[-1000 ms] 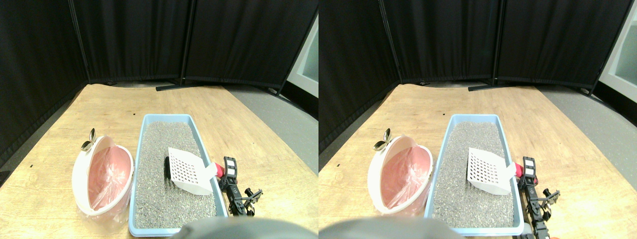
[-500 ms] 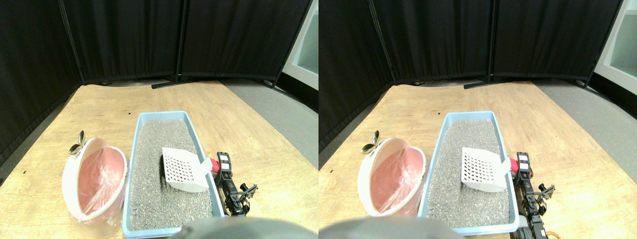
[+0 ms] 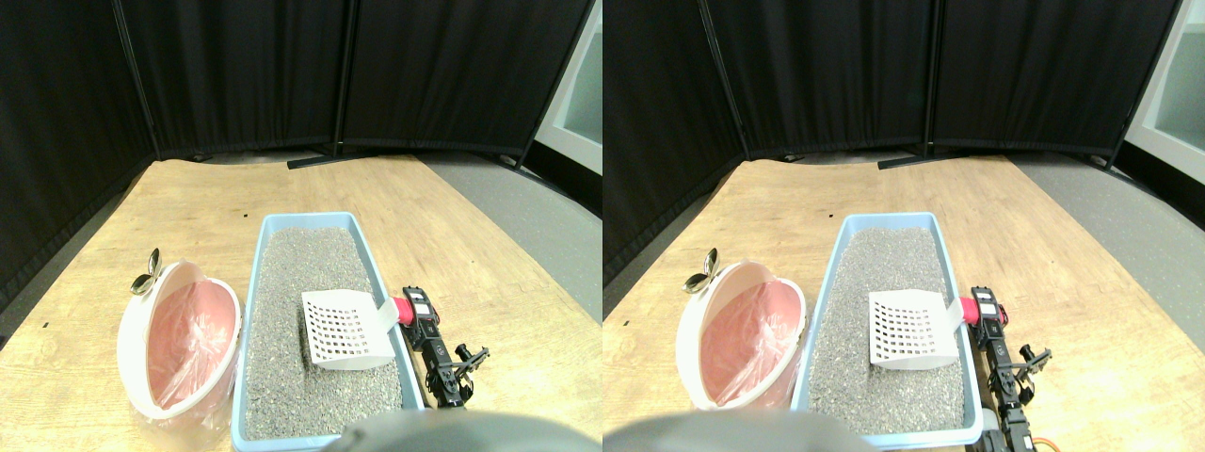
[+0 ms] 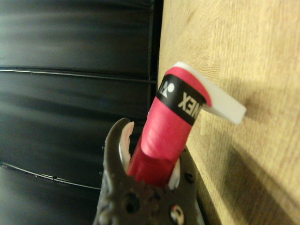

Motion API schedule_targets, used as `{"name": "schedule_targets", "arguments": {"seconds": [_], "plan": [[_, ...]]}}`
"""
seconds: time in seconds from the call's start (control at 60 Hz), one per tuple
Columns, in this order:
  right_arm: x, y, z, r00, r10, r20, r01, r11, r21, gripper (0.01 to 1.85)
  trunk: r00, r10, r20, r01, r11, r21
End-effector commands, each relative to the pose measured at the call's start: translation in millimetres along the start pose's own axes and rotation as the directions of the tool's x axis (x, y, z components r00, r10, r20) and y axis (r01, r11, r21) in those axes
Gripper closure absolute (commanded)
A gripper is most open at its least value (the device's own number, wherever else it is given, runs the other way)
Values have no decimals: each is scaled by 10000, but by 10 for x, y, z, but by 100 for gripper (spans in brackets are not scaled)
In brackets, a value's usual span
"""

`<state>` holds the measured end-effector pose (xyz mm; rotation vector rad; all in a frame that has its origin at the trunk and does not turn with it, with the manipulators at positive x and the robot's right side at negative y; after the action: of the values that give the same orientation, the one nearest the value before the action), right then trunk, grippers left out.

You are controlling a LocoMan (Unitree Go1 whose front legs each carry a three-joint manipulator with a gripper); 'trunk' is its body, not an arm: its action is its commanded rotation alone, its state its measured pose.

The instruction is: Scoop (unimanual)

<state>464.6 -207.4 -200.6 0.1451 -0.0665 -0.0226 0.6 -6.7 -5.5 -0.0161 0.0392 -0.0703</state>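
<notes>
White scoop (image 3: 345,329) flat on litter (image 3: 311,282), handle (image 3: 403,311) rightward, gripper (image 3: 420,315) clamped

A light wood-grain floor panel (image 3: 216,198) fills the foreground, its far edge straight. Behind it stand black fabric partition screens (image 3: 235,75), joined at angles on thin dark poles, with flat feet (image 3: 315,162) resting on the wood. To the right lies grey carpet (image 3: 508,207). At the far right a pale wall or door section (image 3: 579,104) shows, brightly lit.
</notes>
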Motion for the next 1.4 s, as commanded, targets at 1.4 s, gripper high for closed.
{"name": "schedule_targets", "arguments": {"seconds": [1.4], "plan": [[874,-18,1244,9247,3731,756,-2623,7683,-5839,180,9892,1460,-129,-1456,9683,-2031]]}}
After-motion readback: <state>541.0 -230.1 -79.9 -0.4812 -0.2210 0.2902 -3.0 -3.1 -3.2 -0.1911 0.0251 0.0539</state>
